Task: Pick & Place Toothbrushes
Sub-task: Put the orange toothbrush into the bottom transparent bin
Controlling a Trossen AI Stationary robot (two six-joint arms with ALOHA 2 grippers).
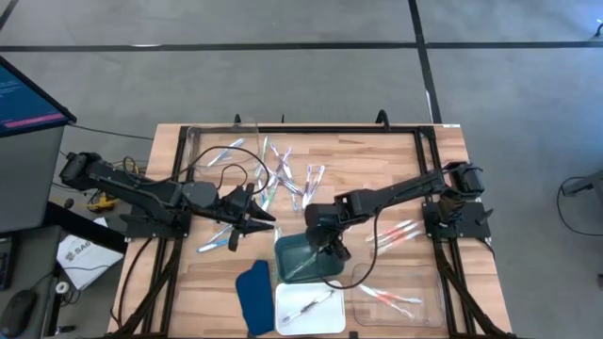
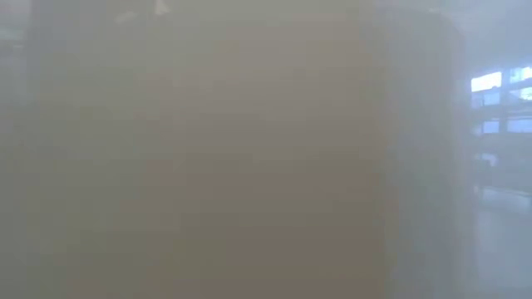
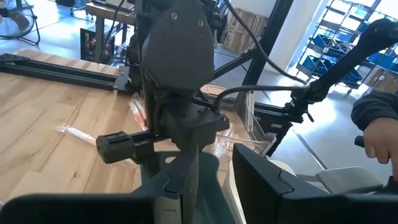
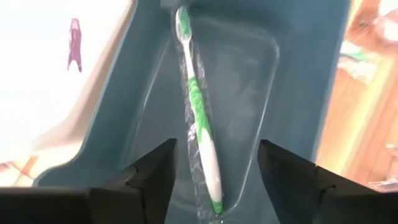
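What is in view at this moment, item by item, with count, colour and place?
green toothbrush: one, wrapped, lying in the teal tray.
white tray: one, near edge, one toothbrush in it.
clear tray: one, beside the white tray, pink-orange toothbrushes in it.
loose toothbrushes: many, mixed colours, middle and far side of the wooden table.
dark blue cloth: one, beside the white tray.
person's hand: one, beyond the table.
left gripper: beside the teal tray.
right gripper: jaws open above the green toothbrush.

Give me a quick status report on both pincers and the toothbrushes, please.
Right pincer open above green wrapped toothbrush lying in teal plastic tray. Left pincer waiting mid-table. Nothing obstructing.
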